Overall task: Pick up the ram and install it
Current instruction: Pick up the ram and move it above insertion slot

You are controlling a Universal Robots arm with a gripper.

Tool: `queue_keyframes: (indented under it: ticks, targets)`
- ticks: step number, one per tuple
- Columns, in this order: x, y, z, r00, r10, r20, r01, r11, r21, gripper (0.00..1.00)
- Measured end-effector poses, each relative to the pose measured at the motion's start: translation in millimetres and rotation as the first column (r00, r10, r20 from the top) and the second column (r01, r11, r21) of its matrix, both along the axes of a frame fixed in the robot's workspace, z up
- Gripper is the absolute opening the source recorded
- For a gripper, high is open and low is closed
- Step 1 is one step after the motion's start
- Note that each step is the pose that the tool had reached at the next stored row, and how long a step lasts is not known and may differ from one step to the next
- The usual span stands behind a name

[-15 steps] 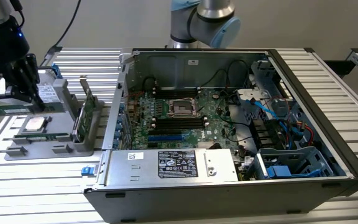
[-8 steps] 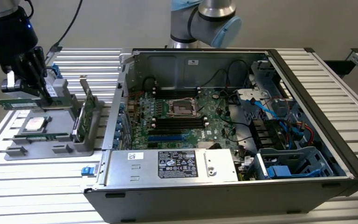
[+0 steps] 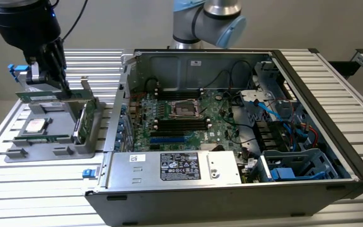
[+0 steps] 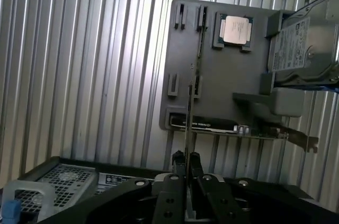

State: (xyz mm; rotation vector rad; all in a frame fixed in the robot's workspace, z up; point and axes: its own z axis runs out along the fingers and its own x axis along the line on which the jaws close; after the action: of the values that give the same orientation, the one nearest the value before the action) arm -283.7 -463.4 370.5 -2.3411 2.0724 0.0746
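Observation:
In the exterior view my gripper [image 3: 46, 86] hangs above the grey parts tray [image 3: 17, 153] at the exterior view's left. It is shut on the ram [image 3: 30, 96], a long thin green stick held level, lifted clear of the tray. In the wrist view the ram [image 4: 190, 113] shows edge-on as a thin line running out from between the closed fingers [image 4: 179, 159], with the tray [image 4: 222, 75] below it. The open computer case [image 3: 320, 118] lies to the exterior view's right, with the motherboard's dark memory slots [image 3: 181, 125] beside the processor socket [image 3: 185, 109].
On the tray sit a square silver processor [image 3: 36, 125], another green stick [image 3: 43, 139] and an upright green card with a metal bracket [image 3: 85, 113]. A hard drive [image 4: 302, 44] rests at the tray's edge. The case holds a power supply [image 3: 175, 168], cables and a drive cage [image 3: 295, 165].

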Motion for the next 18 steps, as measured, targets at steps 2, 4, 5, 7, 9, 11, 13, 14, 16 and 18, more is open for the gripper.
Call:
queue_keyframes:
  ticks: [2,4,5,7,9,11,13,14,16,18]
  targets:
    - [9.2,-0.3,3.3,1.0,0.0,-0.0001,0.0,0.9999,0.0101,0.14]
    - [18.4,-0.6,6.2,1.0,0.0,0.0,0.0,0.9998,0.0213,0.14]
    - [22.9,-0.7,7.6,1.0,0.0,0.0,0.0,0.9996,0.0267,0.14]
    - [31.8,-1.0,10.5,1.0,0.0,-0.0001,0.0,0.9993,0.0372,0.14]
    - [41.1,-1.3,13.5,1.0,0.0,-0.0001,0.0,0.9988,0.0485,0.14]
    - [50.3,-1.5,16.3,1.0,0.0,0.0,0.0,0.9982,0.0598,0.14]
    - [59.3,-1.7,19.0,1.0,0.0,0.0,0.0,0.9975,0.0707,0.14]
    - [63.8,-1.9,20.5,1.0,0.0,0.0,0.0,0.9971,0.076,0.14]
    - [72.9,-2.2,23.4,1.0,0.0,0.0,0.0,0.9962,0.0868,0.14]
    - [81.9,-2.4,26.1,1.0,0.0,0.0,0.0,0.9952,0.0976,0.14]
